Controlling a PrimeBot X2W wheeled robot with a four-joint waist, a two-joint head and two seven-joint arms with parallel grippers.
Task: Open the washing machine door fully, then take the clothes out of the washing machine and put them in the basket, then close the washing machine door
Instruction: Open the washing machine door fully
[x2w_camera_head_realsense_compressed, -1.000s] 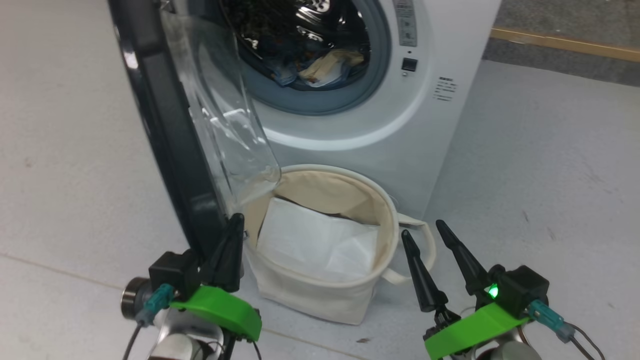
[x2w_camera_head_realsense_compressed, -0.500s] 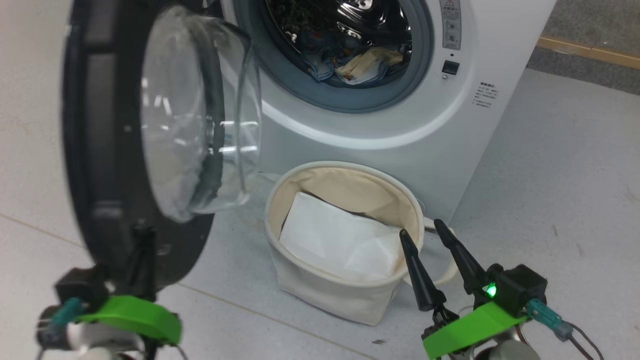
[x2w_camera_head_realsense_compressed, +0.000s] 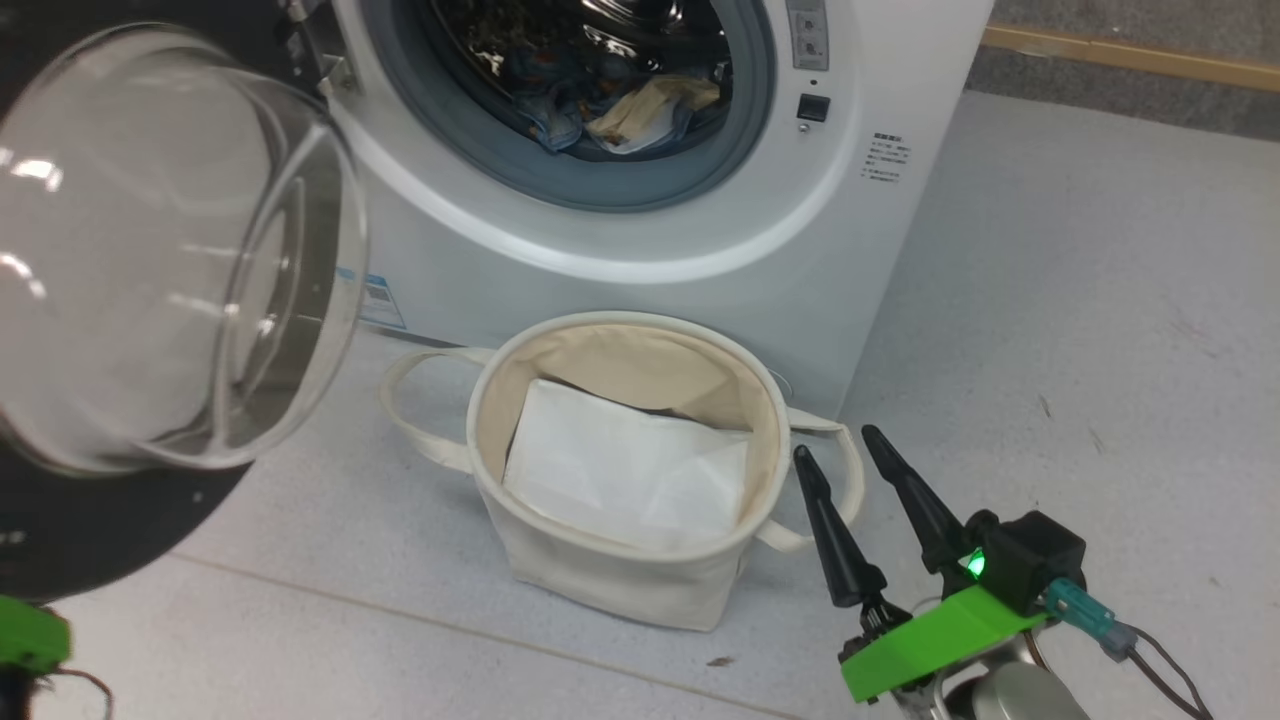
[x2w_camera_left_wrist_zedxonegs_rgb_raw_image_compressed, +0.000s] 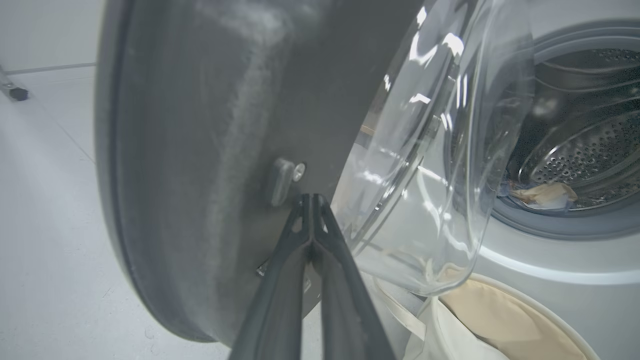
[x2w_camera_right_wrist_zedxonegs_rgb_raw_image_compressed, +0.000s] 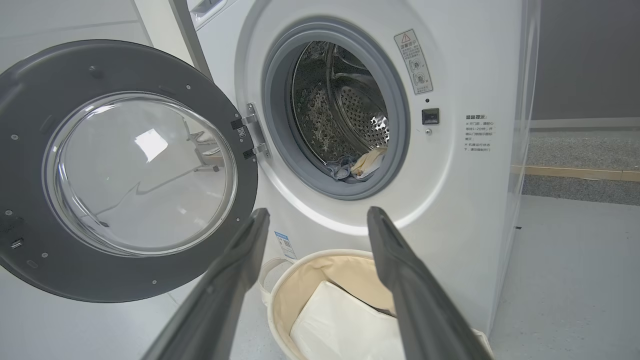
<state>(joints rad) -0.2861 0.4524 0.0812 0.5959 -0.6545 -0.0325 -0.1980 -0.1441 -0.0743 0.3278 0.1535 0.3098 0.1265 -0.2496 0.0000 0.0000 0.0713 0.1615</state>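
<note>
- The washing machine door (x2w_camera_right_wrist_zedxonegs_rgb_raw_image_compressed: 140, 170) stands swung wide on its hinge at the left of the opening. Its dark inner rim and clear domed glass face the robot.
- The clothes (x2w_camera_head_realsense_compressed: 600, 100) lie in a heap at the bottom front of the steel drum (x2w_camera_right_wrist_zedxonegs_rgb_raw_image_compressed: 350, 100): light-blue fabric with a cream-beige piece on top, just behind the grey rubber ring.
- The washing machine (x2w_camera_head_realsense_compressed: 620, 250) is a white front-loader on a pale floor (x2w_camera_head_realsense_compressed: 1050, 300), with a blue sticker (x2w_camera_head_realsense_compressed: 375, 295) low on its left corner.
- The basket (x2w_camera_head_realsense_compressed: 625, 320), a cream canvas tub with two loop handles, sits on the floor right in front of the machine, below the opening. A flat white sheet (x2w_camera_head_realsense_compressed: 625, 465) lies inside it.
- The left pincer (x2w_camera_left_wrist_zedxonegs_rgb_raw_image_compressed: 311, 200) is closed, fingers pressed together with nothing between them. Its tips are at the door's inner rim, just under a small catch (x2w_camera_left_wrist_zedxonegs_rgb_raw_image_compressed: 282, 180).
- The right pincer (x2w_camera_head_realsense_compressed: 835, 445) is spread open and empty, fingers pointing up beside the basket's right handle.
</note>
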